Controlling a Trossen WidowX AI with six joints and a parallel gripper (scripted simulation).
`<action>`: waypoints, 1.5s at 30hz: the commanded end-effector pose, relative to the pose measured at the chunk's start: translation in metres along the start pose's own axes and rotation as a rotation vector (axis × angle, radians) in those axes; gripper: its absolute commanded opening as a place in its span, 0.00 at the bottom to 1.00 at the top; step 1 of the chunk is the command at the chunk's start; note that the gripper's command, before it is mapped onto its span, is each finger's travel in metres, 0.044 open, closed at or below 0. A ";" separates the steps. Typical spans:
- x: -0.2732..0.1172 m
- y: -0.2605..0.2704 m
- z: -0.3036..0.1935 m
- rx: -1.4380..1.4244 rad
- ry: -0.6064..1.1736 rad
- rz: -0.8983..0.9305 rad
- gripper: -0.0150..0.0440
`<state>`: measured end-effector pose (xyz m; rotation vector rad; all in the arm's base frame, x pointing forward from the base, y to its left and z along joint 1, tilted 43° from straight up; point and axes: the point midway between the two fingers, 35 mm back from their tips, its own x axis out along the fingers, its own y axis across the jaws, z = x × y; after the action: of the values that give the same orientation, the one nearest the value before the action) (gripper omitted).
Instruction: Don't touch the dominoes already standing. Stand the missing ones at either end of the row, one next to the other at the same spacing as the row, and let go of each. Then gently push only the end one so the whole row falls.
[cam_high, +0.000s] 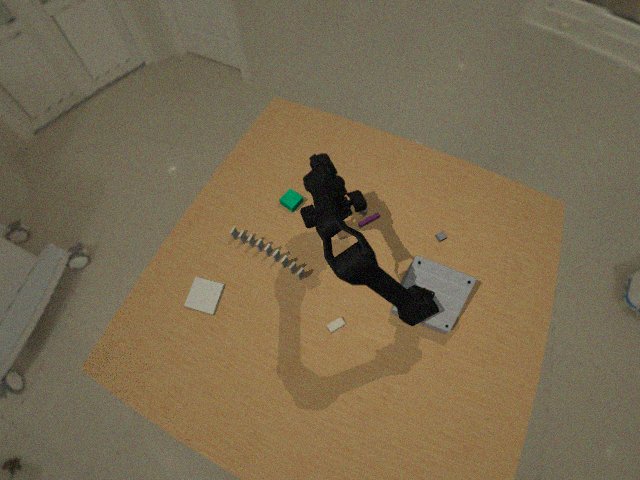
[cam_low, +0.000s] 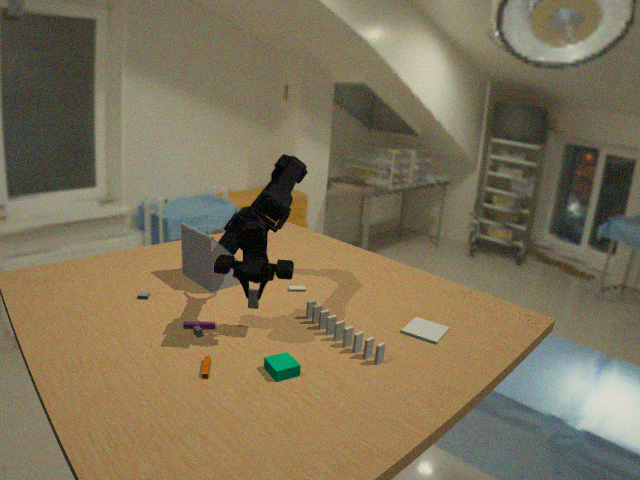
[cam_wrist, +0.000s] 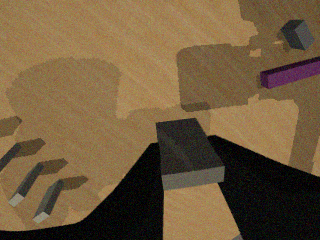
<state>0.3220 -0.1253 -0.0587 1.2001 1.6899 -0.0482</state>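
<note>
We are at the carrying step: our end effector (cam_high: 333, 208) (cam_low: 253, 301) (cam_wrist: 183, 147) is closed partway, gripping one grey domino (cam_low: 252, 298) (cam_wrist: 187, 147) above the table (cam_high: 465, 392) (cam_low: 155, 413) (cam_wrist: 145, 30), beside the row. Next we should bring it upright to a row end, match the spacing, and release without brushing neighbours. We count nine standing dominoes (cam_high: 268, 248) (cam_low: 339, 330) (cam_wrist: 31, 181), one pale flat piece (cam_high: 336, 324) (cam_low: 296, 288), perhaps another domino, one green block (cam_high: 291, 199) (cam_low: 281, 366), one purple bar (cam_high: 369, 220) (cam_low: 199, 325) (cam_wrist: 292, 74), one orange bar (cam_low: 206, 366), one white square (cam_high: 204, 295) (cam_low: 424, 330) and two small grey blocks (cam_high: 440, 236) (cam_low: 143, 295).
</note>
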 end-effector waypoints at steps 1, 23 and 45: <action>-0.064 0.001 -0.004 -0.015 -0.030 0.002 0.44; -0.065 0.125 -0.129 -0.553 -0.022 0.005 0.44; 0.047 0.129 -0.125 -0.554 -0.023 0.008 0.44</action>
<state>0.3323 0.0271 0.0411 0.7706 1.5279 0.3853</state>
